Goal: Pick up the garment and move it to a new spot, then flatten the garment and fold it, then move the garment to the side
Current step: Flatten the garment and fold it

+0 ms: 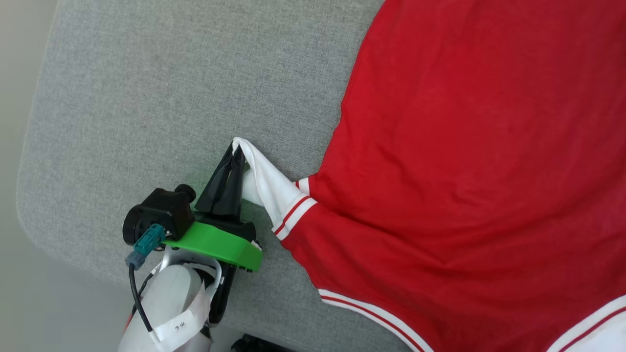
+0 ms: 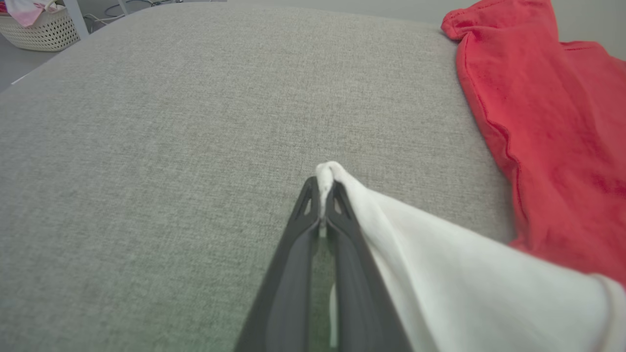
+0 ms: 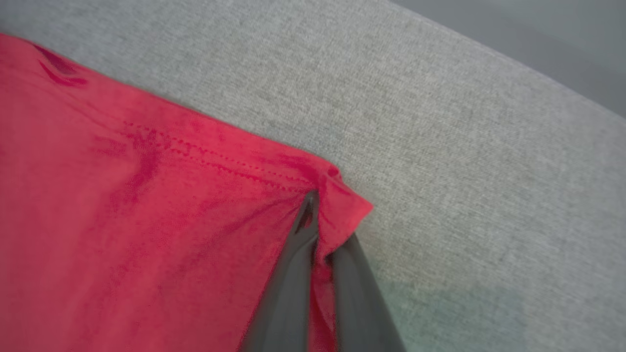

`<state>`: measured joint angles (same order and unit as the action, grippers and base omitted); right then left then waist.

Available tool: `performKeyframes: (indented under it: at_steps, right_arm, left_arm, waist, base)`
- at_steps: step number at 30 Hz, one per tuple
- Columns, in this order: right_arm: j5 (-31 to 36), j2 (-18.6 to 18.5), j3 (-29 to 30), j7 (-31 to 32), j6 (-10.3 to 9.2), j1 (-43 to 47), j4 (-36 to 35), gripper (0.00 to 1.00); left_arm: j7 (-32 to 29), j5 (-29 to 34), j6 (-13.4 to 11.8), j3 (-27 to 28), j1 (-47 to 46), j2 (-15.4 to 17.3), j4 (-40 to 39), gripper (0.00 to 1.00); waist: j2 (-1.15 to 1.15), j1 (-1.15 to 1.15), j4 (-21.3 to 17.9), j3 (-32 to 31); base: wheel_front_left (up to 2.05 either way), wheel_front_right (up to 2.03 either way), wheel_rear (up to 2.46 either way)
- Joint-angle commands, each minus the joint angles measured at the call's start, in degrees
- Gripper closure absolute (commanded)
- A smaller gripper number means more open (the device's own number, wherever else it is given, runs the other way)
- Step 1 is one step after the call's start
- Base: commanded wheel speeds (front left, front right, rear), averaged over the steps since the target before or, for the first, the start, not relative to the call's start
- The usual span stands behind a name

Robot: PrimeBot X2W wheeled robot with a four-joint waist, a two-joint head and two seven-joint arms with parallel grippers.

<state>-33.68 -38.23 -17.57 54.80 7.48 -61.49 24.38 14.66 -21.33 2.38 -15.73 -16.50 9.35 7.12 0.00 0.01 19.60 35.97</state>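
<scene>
The red garment (image 1: pixel 469 161) lies plain side up over the right part of the grey padded surface (image 1: pixel 171 98). Its white sleeve (image 1: pixel 266 183) with red-white trim is drawn out to the left. My left gripper (image 1: pixel 236 146) is shut on the sleeve's tip, and the left wrist view shows white cloth (image 2: pixel 440 274) pinched between the dark fingers (image 2: pixel 293 274). In the right wrist view my right gripper (image 3: pixel 317 205) is shut on a red hemmed corner of the garment (image 3: pixel 146 195). The lettering is hidden.
The surface's rounded left edge (image 1: pixel 29 161) drops off to pale floor. A white woven basket (image 2: pixel 36 29) with cloth in it stands on the floor beyond the far corner. Bare grey surface lies to the left of the garment.
</scene>
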Motion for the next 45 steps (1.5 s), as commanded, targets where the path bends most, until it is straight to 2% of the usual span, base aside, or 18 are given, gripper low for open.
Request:
performKeyframes:
  at_steps: [1,7,14,19,23,28,33,37,40,45]
  right_arm:
    - [-0.8,0.6,-1.4,-0.7,0.01,1.9,0.9,1.0]
    - [-4.7,-1.2,-4.1,-7.0,0.01,3.5,-1.2,1.0]
    - [-11.3,-6.5,-8.0,-13.0,0.01,11.4,-7.1,1.0]
    - [-14.8,-10.6,-9.0,-16.2,0.01,19.9,-11.5,1.0]
    - [-17.6,-13.3,-7.1,-18.7,0.01,28.7,-14.2,1.0]
    - [-19.4,-15.2,-4.9,-18.8,0.01,41.2,-17.2,1.0]
    - [-21.2,-14.8,-1.7,-17.3,0.01,54.2,-19.1,1.0]
    - [-20.9,-13.6,-1.8,-15.1,0.01,63.4,-21.1,1.0]
    - [-20.3,-11.8,-1.4,-14.7,0.01,68.3,-21.8,1.0]
    - [-18.1,-8.0,0.2,-15.9,0.01,71.3,-21.4,1.0]
  left_arm:
    - [0.3,0.7,0.5,0.7,0.3,-0.3,0.4,1.0]
    - [0.3,1.7,0.7,3.1,2.5,-0.1,1.3,1.0]
    - [0.3,1.7,0.4,5.3,6.8,0.9,3.0,1.0]
    - [0.3,1.3,-0.4,6.7,10.7,2.1,3.3,1.0]
    - [0.0,0.7,-1.1,7.7,13.3,3.0,2.8,1.0]
    - [-0.6,0.0,-2.0,8.8,16.5,3.9,1.7,1.0]
    - [-1.3,-0.5,-2.6,9.0,18.7,4.3,0.6,1.0]
    - [-1.8,-0.8,-3.0,9.3,20.0,4.7,-0.2,1.0]
    - [-2.2,-0.9,-3.2,9.2,20.2,4.9,-0.5,1.0]
    - [-2.6,-0.7,-3.5,8.8,20.2,5.1,-1.0,1.0]
  waist:
    - [0.0,-0.01,-1.2,-1.7]
    - [0.0,-0.01,-4.0,-6.9]
    - [0.0,-0.01,-8.2,-14.1]
    - [0.0,-0.01,-11.3,-18.8]
    - [0.0,-0.01,-13.1,-21.5]
    - [0.0,-0.01,-15.4,-23.8]
    - [0.0,-0.01,-16.3,-25.5]
    - [0.0,-0.01,-17.1,-26.3]
    - [0.0,-0.01,-17.3,-26.6]
    - [0.0,-0.01,-17.4,-26.9]
  base:
    - [0.0,0.0,0.0]
    - [0.0,0.0,0.0]
    - [0.0,0.0,0.0]
    - [0.0,0.0,0.0]
    - [0.0,0.0,0.0]
    - [0.0,0.0,0.0]
    - [0.0,0.0,0.0]
    - [0.0,0.0,0.0]
    - [0.0,0.0,0.0]
    - [0.0,0.0,0.0]
